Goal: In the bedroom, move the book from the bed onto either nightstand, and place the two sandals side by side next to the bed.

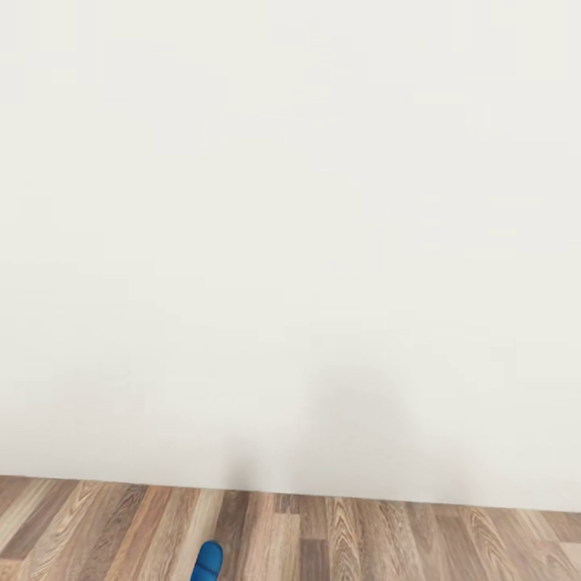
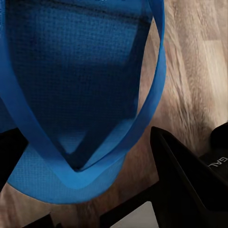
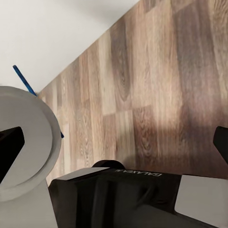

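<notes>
A bright-blue sandal (image 2: pixel 80 85) with thong straps lies very close between the black fingers (image 2: pixel 185 175) of my left gripper (image 2: pixel 88 130), which is shut on it near its rounded end. Wood floor shows beyond it. In the head view the sandal's tip (image 1: pixel 208 561) pokes up at the bottom edge, over the floor. My right gripper (image 3: pixel 118 142) stands open over bare planks, with nothing between its fingers (image 3: pixel 9 147). A thin blue sliver (image 3: pixel 23 80) shows beside a white robot part. The book, the bed and the nightstand are out of view.
A plain white wall (image 1: pixel 290 242) stands straight ahead and close, meeting the light-brown plank floor (image 1: pixel 363 541) low in the head view. A black robot link (image 3: pixel 133 194) and a white rounded robot part (image 3: pixel 28 142) sit near the right gripper.
</notes>
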You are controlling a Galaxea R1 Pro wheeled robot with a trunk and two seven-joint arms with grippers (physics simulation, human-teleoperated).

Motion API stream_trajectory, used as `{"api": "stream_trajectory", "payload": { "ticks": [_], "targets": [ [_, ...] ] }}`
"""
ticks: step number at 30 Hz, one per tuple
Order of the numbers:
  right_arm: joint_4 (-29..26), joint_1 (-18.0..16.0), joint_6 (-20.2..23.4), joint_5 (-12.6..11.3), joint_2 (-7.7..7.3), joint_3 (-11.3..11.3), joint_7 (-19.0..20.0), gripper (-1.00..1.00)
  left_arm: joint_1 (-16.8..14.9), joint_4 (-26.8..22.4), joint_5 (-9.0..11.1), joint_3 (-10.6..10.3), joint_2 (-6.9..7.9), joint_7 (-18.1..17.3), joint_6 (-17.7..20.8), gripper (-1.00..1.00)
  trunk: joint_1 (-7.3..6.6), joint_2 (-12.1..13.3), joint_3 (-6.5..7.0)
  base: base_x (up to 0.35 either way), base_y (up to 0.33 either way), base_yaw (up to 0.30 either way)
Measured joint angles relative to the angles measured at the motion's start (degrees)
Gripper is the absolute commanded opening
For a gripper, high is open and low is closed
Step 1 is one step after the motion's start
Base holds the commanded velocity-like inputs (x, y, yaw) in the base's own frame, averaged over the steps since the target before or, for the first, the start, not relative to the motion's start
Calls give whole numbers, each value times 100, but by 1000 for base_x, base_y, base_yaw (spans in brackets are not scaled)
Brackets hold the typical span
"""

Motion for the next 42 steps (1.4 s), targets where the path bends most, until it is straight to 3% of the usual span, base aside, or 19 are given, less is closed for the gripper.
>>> {"api": "stream_trajectory", "payload": {
  "ticks": [35, 42],
  "targets": [
    [0, 0, -7, 2, 25, 9, -8, 100, 0, 0, 7, 8, -99, 0, 17, -100, 0, 0, 0, 0, 0, 292],
    [23, 0, -8, 8, 26, 14, -7, 100, -1, 8, 1, -3, -116, 26, 9, -100, -1, 0, 0, 26, 0, 149]
  ]
}}
